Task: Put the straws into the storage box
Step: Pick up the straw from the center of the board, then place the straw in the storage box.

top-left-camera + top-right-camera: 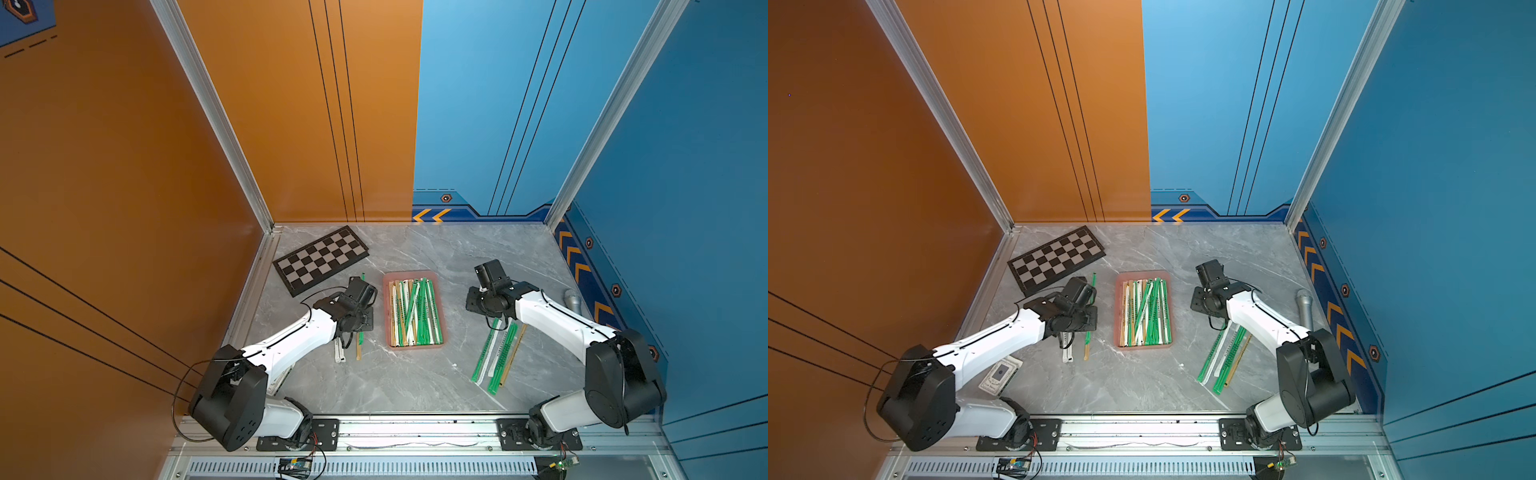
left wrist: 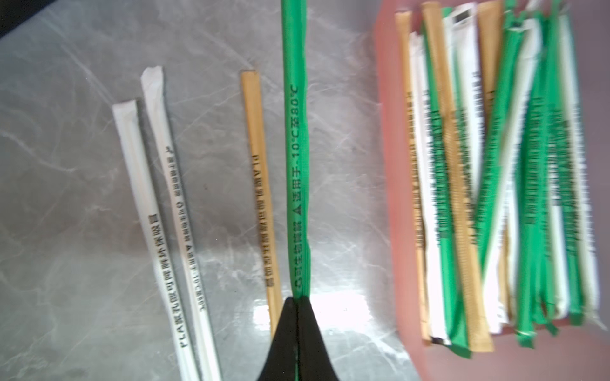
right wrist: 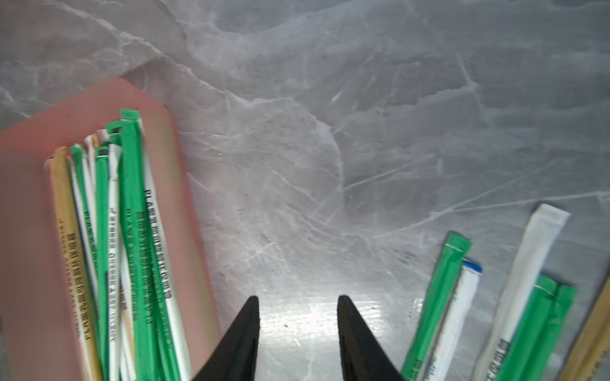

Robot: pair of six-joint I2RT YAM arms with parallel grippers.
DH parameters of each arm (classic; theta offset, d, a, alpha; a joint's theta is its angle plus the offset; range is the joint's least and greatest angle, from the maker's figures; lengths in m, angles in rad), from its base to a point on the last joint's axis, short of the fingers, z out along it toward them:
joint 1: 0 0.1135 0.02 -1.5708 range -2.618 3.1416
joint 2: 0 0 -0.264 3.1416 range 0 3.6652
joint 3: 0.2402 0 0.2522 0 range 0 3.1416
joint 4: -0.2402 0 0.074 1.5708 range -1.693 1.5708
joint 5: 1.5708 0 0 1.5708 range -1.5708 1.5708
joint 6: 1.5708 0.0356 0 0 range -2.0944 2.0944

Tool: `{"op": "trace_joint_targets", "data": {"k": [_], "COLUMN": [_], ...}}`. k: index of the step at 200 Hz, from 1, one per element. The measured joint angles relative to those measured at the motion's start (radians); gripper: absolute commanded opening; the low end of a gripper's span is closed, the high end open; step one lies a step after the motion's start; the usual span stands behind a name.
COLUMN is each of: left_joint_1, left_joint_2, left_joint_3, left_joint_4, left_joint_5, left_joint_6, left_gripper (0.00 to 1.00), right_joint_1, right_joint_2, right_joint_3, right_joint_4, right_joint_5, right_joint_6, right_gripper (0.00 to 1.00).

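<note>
**Left gripper**: the jaws are clamping hard on one long green paper-wrapped straw with black print. The straw is running straight out ahead of the fingertips and is also passing back between them, so the grip is partway along its length. It is lifted clear of the table.

**Around it:** a thin tan wrapped straw is lying just beside the held one, nearly parallel, on the grey marbled tabletop. Further out on that side, two white wrapped straws with printed text are lying close together, apart from the tan one.

**Other side of the held straw:** the shallow pink plastic storage box, with rounded corners and a low rim, is sitting mid-table between the two arms. It is carrying a dense bundle of green, white and tan straws. They are lying lengthwise, a few crossing at a slant.

**Right gripper**: the jaws are standing apart with nothing between them. It is hovering over bare tabletop, between the box and a loose fan of green, white and tan straws lying by the right arm.

**Farther out:**
- A black-and-grey chequered board is lying flat towards the far left corner.
- A grey metal cylinder is lying by the right wall, behind the right arm.
- In a top view, a small printed card is showing partly under the left arm.
</note>
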Motion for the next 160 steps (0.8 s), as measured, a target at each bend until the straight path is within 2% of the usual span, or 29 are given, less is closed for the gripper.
{"op": "trace_joint_targets", "data": {"k": [48, 125, 160], "left_joint_1": [-0.108, -0.149, -0.149], "left_joint_2": [0.045, 0.194, 0.233], "left_joint_3": [0.112, 0.175, 0.175], "left_joint_4": [0.043, 0.155, 0.187], "left_joint_5": [0.023, 0.134, 0.169], "left_joint_6": [-0.029, -0.06, -0.071], "left_gripper": [0.05, 0.06, 0.09], "right_joint_1": [-0.055, -0.093, -0.097], "right_joint_2": [-0.035, -0.124, -0.136], "right_joint_3": [-0.087, -0.187, -0.195], "right_joint_4": [-0.034, -0.078, -0.087], "right_joint_5": [0.033, 0.055, 0.056], "right_joint_6": [0.019, 0.053, 0.064], "right_gripper": [0.41, 0.36, 0.34]}}
